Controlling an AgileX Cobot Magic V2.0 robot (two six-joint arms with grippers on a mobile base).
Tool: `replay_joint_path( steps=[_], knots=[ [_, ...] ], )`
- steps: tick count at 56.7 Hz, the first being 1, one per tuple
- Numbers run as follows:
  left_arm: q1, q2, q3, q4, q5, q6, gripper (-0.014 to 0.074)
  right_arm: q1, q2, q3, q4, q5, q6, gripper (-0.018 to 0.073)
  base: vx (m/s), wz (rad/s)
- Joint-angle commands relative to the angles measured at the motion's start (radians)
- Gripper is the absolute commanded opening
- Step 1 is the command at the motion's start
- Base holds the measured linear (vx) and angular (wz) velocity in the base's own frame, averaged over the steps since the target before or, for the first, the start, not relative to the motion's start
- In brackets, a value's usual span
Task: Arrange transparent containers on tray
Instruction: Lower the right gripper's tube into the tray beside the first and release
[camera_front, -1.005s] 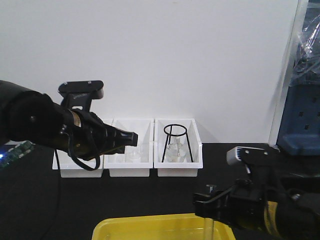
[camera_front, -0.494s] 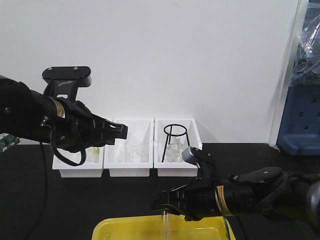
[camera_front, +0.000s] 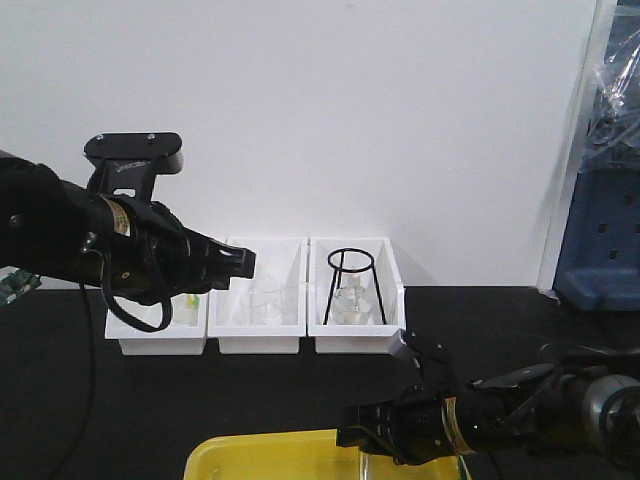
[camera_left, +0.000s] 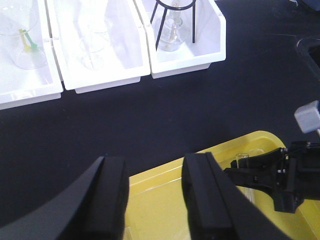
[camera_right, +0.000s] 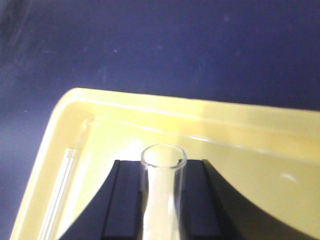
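Over one yellow tray, right fingers clamping one test tube, second tube lying inside, left fingers apart, empty.

A lab setup: three white plastic bins along the black worktop's far edge hold clear glass beakers and a black wire ring stand, against a plain white wall.

The right claw grips a clear test tube between its two black fingers, the tube's open rimmed mouth facing up toward the camera. Below it lies the yellow tray, its raised far rim catching light. A second test tube lies along the tray's left wall. Beyond the tray spreads the dark desk.
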Motion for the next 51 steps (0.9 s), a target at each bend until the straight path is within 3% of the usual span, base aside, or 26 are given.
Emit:
replay_joint_path(
  steps=[1,8,18,31,36,44,51],
  knots=[
    [-0.003,-0.04,-0.031,0.011,-0.068,0.002,0.0401,-0.004,-0.029,-0.029,-0.023,-0.022,-0.006,0.0002,0.0,0.0],
    [-0.003,-0.04,-0.031,0.011,-0.068,0.002,0.0401,-0.004,-0.008,-0.029,-0.022,-0.043,-0.006,0.0036,0.0,0.0],
    [-0.003,-0.04,-0.031,0.011,-0.069,0.002,0.0401,-0.003,0.003,-0.029,-0.023,-0.05,-0.006,0.0163,0.0,0.0],
    [-0.003,-0.04,-0.031,0.011,-0.069,0.002,0.0401,-0.003,0.003,-0.029,-0.023,-0.049,-0.006,0.0474,0.0,0.0],
    [-0.003,-0.04,-0.031,0.011,-0.068,0.002,0.0401,-0.003,0.003,-0.029,-0.021,-0.052,-0.006,0.0551,0.0,0.0],
    [-0.003,-0.04,-0.031,0.011,-0.068,0.002,0.0401,-0.003,0.0,-0.029,-0.016,-0.089,-0.006,0.0587,0.0,0.0],
    [-0.003,-0.04,-0.031,0.011,-0.067,0.003,0.0399,-0.004,-0.03,-0.029,-0.023,-0.124,-0.006,0.0515,0.0,0.0]
  ],
)
